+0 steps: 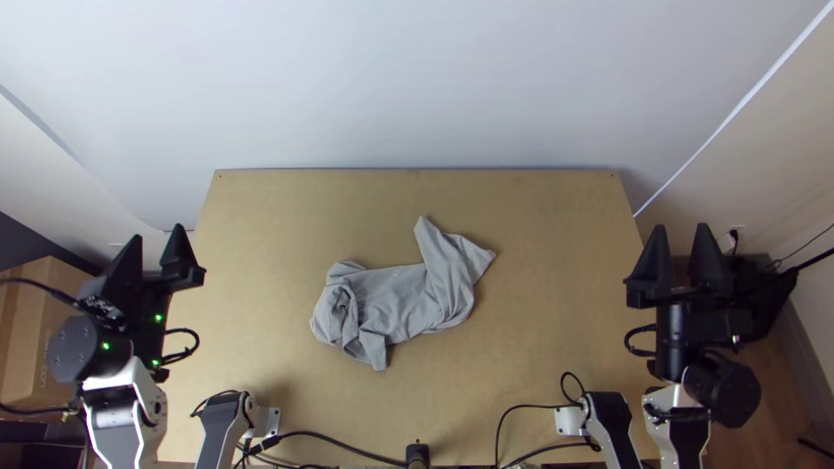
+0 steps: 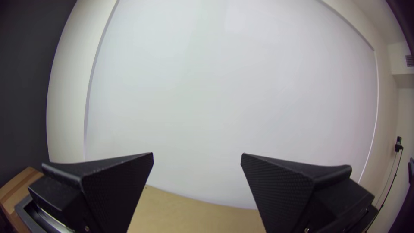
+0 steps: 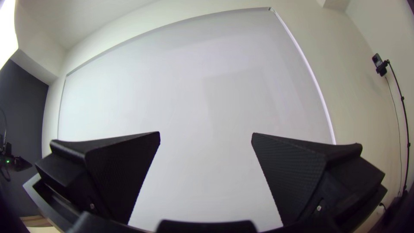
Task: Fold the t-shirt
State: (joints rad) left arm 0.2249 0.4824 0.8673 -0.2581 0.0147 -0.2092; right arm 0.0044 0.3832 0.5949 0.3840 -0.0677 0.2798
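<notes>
A grey t-shirt (image 1: 395,300) lies bunched and wrinkled around the middle of the table in the top view, one part sticking out toward the far side. My left gripper (image 1: 158,233) is held open off to the shirt's left, by the table's left edge. My right gripper (image 1: 680,229), also open, is well to the shirt's right, beyond the right edge. Neither touches the cloth. In the left wrist view, the left gripper (image 2: 197,156) has its fingers wide apart with nothing between them. The right gripper (image 3: 206,134) looks the same in the right wrist view.
Bare wooden table (image 1: 556,260) surrounds the shirt. Cables (image 1: 347,447) run along the near edge beside a small black device (image 1: 418,455). A cardboard box (image 1: 30,339) stands left of the table, and a white wall (image 1: 417,87) is behind it.
</notes>
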